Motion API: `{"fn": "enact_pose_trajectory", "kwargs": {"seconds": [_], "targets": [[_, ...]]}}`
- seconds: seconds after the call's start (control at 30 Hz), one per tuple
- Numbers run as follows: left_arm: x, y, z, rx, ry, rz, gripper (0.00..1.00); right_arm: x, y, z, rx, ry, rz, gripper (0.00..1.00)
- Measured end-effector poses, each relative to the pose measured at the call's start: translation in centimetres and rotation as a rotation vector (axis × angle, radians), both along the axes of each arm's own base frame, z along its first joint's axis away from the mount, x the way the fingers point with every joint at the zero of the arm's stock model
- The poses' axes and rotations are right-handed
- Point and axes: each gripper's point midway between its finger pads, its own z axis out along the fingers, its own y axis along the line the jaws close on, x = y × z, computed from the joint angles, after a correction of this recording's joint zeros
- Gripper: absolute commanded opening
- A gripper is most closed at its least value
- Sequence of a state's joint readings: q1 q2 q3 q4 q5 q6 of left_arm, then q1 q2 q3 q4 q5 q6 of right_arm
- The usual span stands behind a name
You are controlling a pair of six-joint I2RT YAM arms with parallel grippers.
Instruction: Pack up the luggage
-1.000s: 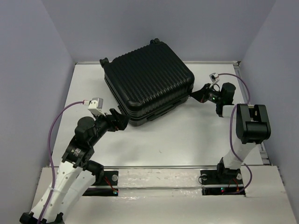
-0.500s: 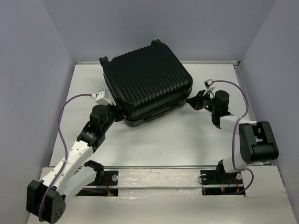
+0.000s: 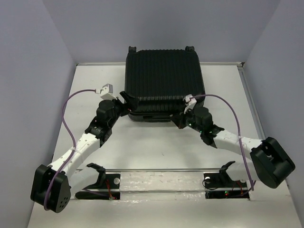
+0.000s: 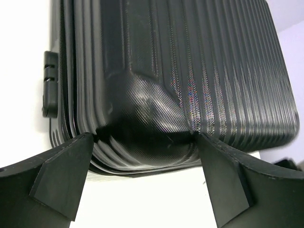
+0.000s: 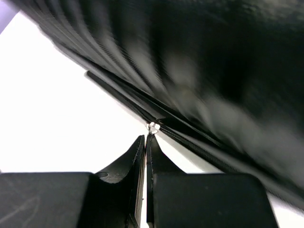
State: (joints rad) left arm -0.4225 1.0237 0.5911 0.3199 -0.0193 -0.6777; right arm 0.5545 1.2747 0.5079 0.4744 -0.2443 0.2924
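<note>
The luggage (image 3: 164, 80) is a black ribbed hard-shell suitcase lying flat and closed at the back middle of the white table (image 3: 152, 147). Two wheels show at its far edge. My left gripper (image 3: 127, 101) is open at its near left corner. In the left wrist view the rounded corner (image 4: 152, 104) sits between the spread fingers (image 4: 61, 175) of the left gripper (image 4: 145, 190). My right gripper (image 3: 183, 118) is at the near side, somewhat right of the middle. In the right wrist view the right gripper (image 5: 147, 138) is shut, with a small silver zipper pull (image 5: 153, 126) at its tips on the suitcase's seam (image 5: 190, 128).
Grey walls stand close on the left, right and back. A metal rail (image 3: 156, 169) runs along the near edge by the arm bases. Purple cables (image 3: 71, 102) loop from both wrists. A lock block (image 4: 50, 83) sits on the suitcase's side.
The suitcase has swung from a skewed pose to square with the table and shifted right. The right gripper moved from its right corner to the near side, somewhat right of the middle. The left arm reached further forward.
</note>
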Motion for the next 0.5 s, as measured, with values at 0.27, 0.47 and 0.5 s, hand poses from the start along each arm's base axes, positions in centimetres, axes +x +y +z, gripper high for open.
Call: {"fn": "enact_pose_trajectory", "kwargs": {"seconds": [0.27, 0.47, 0.5], "targets": [[-0.5, -1.7, -0.1, -0.023, 0.009, -0.051, 0.99, -2.4, 9.5, -0.1, 0.004, -0.014, 0.043, 0.07], [-3.3, -4.3, 1.0, -0.071, 0.015, -0.188, 0.99, -1.8, 17.2, 0.7, 0.037, -0.103, 0.018, 0.07], [-3.5, -3.8, 1.4, -0.071, 0.009, -0.180, 0.99, -1.8, 17.5, 0.5, 0.037, -0.105, 0.019, 0.08]]}}
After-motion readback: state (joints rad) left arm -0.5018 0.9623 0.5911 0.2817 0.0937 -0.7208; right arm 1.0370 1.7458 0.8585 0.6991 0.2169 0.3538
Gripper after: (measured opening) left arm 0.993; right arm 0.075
